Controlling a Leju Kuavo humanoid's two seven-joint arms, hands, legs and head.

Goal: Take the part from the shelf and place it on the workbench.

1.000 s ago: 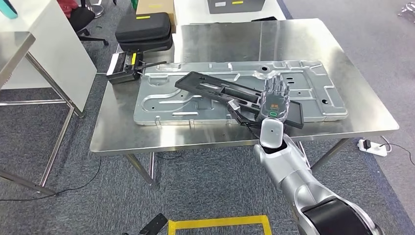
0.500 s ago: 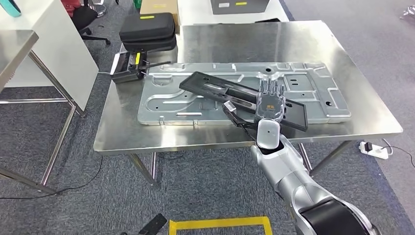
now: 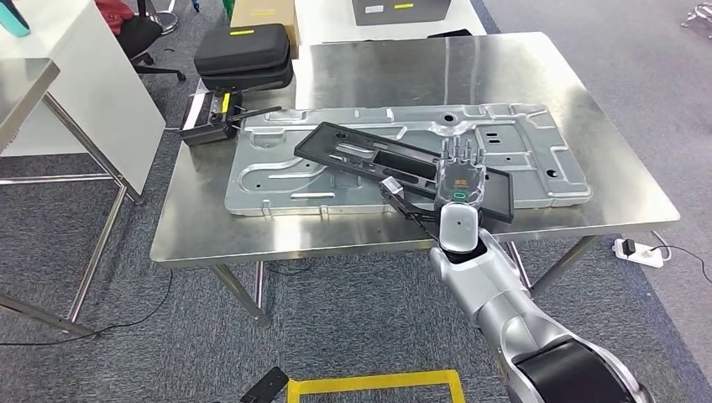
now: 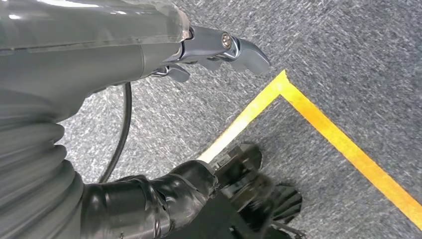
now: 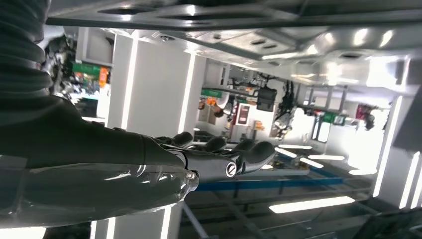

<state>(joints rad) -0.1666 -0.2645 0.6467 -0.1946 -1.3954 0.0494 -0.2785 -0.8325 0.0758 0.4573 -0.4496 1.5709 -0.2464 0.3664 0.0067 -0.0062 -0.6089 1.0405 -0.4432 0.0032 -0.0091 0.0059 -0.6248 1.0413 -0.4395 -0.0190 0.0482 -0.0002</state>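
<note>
Change: right hand (image 3: 459,178) is settling nearer the table's front; camera is shifting too.
Part: long black rigid plastic frame (image 3: 395,164) is lying across the stamped grey metal panel (image 3: 277,168) on the steel workbench (image 3: 504,67).
Right hand: hovering above the frame, fingers extended; grasp cannot be confirmed.
Left hand (image 4: 219,52): hanging over carpet, holding nothing.
Handling: appearing light, stiff, unwieldy; gripping mid-length is balancing best.

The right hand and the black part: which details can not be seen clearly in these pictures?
- Head view: the back of the right hand covers its palm, so a grip on the black part cannot be confirmed.
- Head view: whether the part's near end rests on the metal panel or hangs above it is hidden by the hand.
- Right wrist view: glare washes out the background; the part cannot be identified there.
</note>
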